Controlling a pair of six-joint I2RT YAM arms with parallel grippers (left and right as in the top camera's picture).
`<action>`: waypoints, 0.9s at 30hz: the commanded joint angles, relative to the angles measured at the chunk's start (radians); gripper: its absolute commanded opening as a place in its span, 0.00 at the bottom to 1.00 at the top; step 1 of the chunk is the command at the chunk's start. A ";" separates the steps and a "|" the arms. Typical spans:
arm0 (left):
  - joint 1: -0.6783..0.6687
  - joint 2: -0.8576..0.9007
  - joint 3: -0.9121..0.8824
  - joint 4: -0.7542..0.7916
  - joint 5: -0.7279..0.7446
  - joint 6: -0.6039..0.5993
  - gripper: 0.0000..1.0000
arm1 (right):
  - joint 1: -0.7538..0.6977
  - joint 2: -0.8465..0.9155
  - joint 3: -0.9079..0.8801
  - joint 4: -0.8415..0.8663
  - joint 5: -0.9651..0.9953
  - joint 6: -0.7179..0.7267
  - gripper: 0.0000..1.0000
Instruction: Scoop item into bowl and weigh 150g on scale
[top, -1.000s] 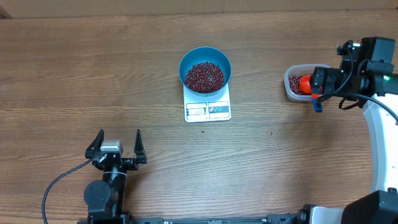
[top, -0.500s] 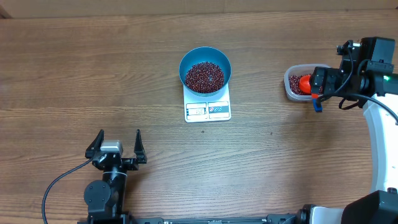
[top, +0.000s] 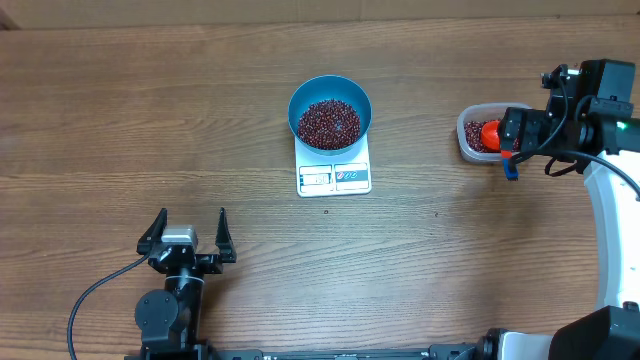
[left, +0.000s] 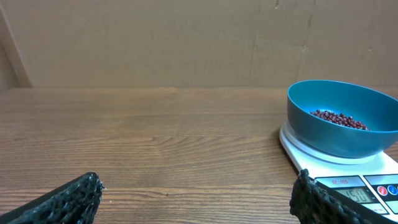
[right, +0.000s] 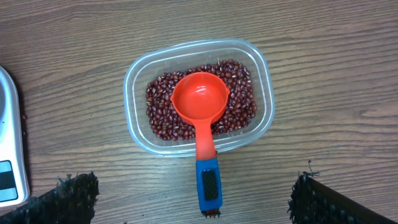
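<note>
1. Beans (top: 330, 122) lie heaped in the blue bowl (top: 330, 82), which sits on the white scale (top: 334, 177) at mid-table.
2. Scale display faces the near edge; in the left wrist view its digits are too blurred to read.
3. More beans lie in a clear tub (top: 465, 138) well to the right of the scale. A red scoop (right: 200, 102) rests on them, its blue handle reaching out over the tub's rim.
4. Right gripper (top: 515, 135) hangs above the tub, jaws spread wide, holding nothing and clear of the scoop.
5. Left gripper (top: 192, 225) sits over the front left of the table (top: 120, 120), jaws wide apart and empty, well apart from the scale.
</note>
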 joint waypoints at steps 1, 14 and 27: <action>0.006 -0.012 -0.003 -0.004 -0.004 0.013 0.99 | -0.003 -0.010 0.018 0.003 0.008 -0.008 1.00; 0.006 -0.012 -0.003 -0.004 -0.004 0.013 0.99 | -0.003 -0.011 0.018 0.003 0.008 -0.008 1.00; 0.006 -0.012 -0.003 -0.004 -0.004 0.013 1.00 | -0.003 -0.090 0.006 0.063 0.004 -0.007 1.00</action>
